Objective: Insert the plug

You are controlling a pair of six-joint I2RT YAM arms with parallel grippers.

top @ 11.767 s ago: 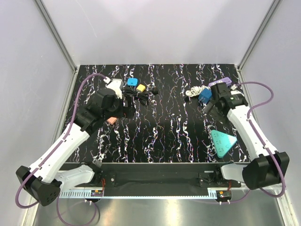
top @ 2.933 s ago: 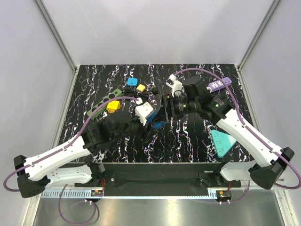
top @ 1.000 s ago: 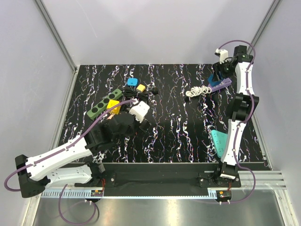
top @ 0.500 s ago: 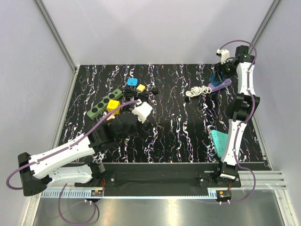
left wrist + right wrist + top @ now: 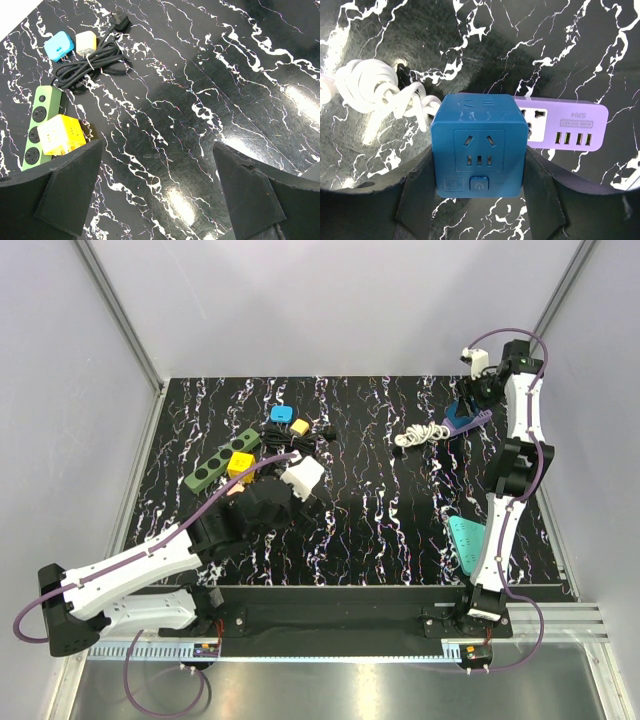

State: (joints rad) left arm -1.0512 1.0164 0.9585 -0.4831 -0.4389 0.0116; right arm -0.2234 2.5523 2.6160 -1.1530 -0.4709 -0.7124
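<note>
While left gripper (image 5: 157,167) gapes, right gripper (image 5: 479,167) (far corner) clamps blue cube (image 5: 479,142).

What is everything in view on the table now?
Green strip: 1, green, far left.
Yellow cube: 1, yellow, against green strip.
Small blue adapter: 1, blue, beside cream one.
Cream adapter: 1, cream, by black cord.
Black cord: 1, black, bundled, far left.
White cord: 1, white, coiled, far right.
Purple strip: 1, purple, far right, beside white cord.
Blue cube socket: 1, blue, in right end effector.
Teal triangle: 1, teal, near right.
Table: 1, black marbled.
Left end effector: 1, black, open, empty.
Right end effector: 1, black, shut on cube.
</note>
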